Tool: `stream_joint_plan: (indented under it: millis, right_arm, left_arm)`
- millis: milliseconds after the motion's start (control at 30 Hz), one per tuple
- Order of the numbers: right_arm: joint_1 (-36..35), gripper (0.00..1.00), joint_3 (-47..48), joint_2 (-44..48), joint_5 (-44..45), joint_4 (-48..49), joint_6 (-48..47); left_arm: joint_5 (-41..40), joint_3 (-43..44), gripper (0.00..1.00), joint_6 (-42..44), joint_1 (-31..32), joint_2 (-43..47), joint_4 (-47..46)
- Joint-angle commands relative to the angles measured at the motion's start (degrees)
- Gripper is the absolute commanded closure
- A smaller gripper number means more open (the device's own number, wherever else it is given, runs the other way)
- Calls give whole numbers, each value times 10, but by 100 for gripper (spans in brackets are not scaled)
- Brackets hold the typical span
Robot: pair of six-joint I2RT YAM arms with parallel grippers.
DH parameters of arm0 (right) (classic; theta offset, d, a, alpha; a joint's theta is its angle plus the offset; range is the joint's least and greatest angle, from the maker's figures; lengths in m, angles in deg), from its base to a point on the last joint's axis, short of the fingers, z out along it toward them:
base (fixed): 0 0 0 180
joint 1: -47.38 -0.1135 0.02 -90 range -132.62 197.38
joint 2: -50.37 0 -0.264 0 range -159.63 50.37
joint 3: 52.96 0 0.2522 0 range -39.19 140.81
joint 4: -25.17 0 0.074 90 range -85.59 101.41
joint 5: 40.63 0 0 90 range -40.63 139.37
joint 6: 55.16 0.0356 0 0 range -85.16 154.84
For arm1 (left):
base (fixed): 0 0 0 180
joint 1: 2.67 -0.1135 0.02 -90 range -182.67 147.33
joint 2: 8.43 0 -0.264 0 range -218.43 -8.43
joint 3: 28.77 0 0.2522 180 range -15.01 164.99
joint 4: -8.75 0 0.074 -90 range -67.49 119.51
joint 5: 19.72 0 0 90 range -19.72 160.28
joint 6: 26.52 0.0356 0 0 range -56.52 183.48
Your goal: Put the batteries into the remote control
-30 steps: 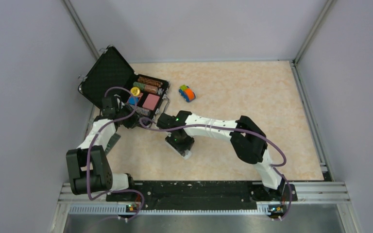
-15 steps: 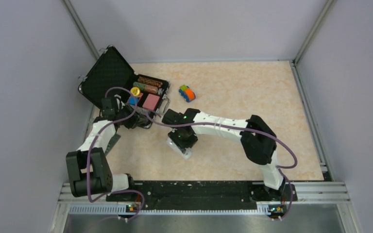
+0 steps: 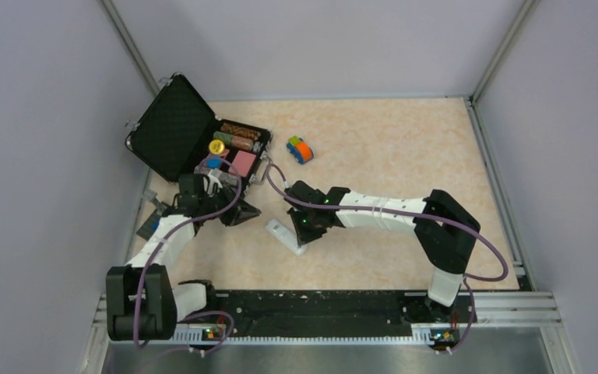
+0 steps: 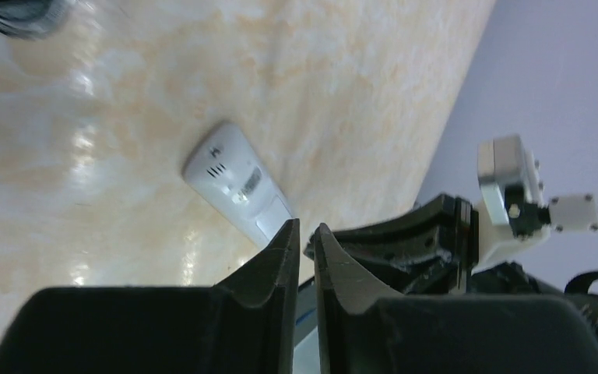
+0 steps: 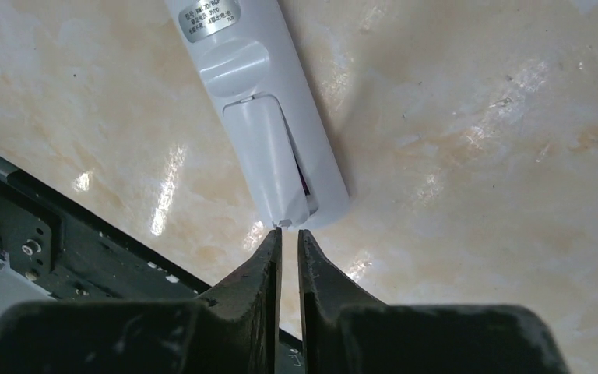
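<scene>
The white remote control (image 3: 286, 236) lies on the table with its back up. In the right wrist view its battery cover (image 5: 269, 156) is in place, with a thin dark gap along one edge. My right gripper (image 3: 308, 227) is shut and empty, its tips (image 5: 289, 231) right at the remote's near end. My left gripper (image 3: 246, 214) is shut and empty, just left of the remote; its wrist view shows the remote (image 4: 237, 187) ahead of the tips (image 4: 304, 230). No batteries show in any view.
An open black case (image 3: 173, 128) with chip stacks and coloured pieces stands at the back left. A toy car (image 3: 300, 149) sits behind the remote. A dark flat object (image 3: 151, 226) lies at the table's left edge. The black rail (image 3: 311, 304) runs along the front.
My left gripper swung from the case down toward the remote. My right gripper turned almost in place at the near end of the remote, which now shows uncovered.
</scene>
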Motion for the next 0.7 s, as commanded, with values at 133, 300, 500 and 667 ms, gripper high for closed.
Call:
stream_joint_plan:
  millis: [133, 300, 500, 667]
  right_arm:
    - [0, 90, -17, 15, -4, 118, 45]
    - [0, 91, -16, 13, 7, 114, 48]
    - [-1, 92, -7, -4, -10, 112, 37]
    - [-1, 93, -5, -17, -5, 97, 29]
  left_arm:
    - [65, -16, 84, -16, 71, -2, -13]
    - [60, -16, 84, -28, 110, -35, -26]
    - [67, -12, 85, -28, 138, -80, -31]
    - [63, -14, 85, -33, 152, -103, -46]
